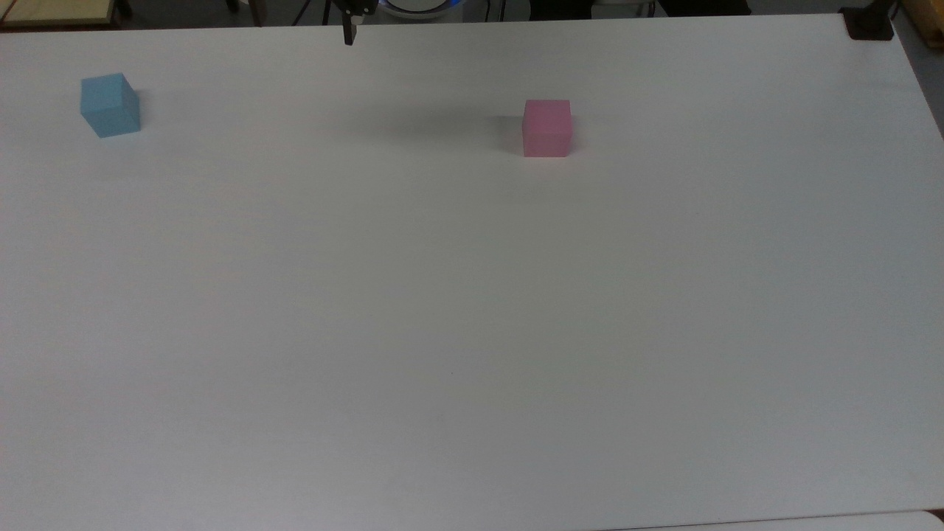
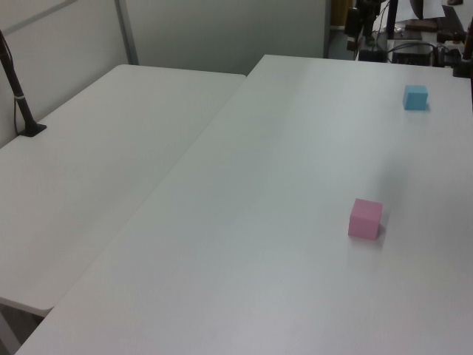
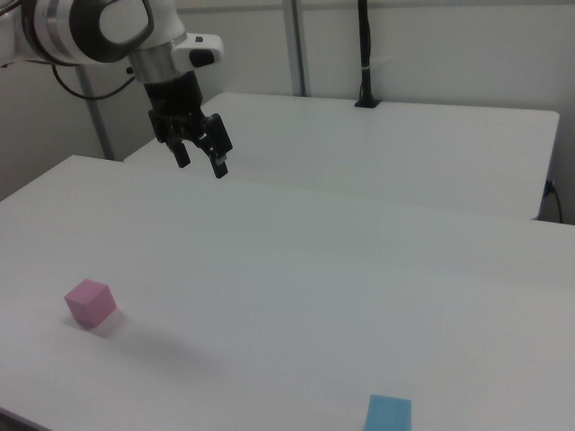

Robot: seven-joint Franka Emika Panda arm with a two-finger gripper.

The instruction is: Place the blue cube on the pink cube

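A lab: robot arm (image 3: 99,31) over bare white tables (image 3: 359,269)

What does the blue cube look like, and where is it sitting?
The blue cube is a small, light sky-blue block with plain, matte faces and no marks. It sits flat on the white table, near the far corner on the top view's left, turned a little so one edge faces the camera. Nothing touches it except the table. The pink cube stands well apart from it, and the gripper hangs in the air, away from both.
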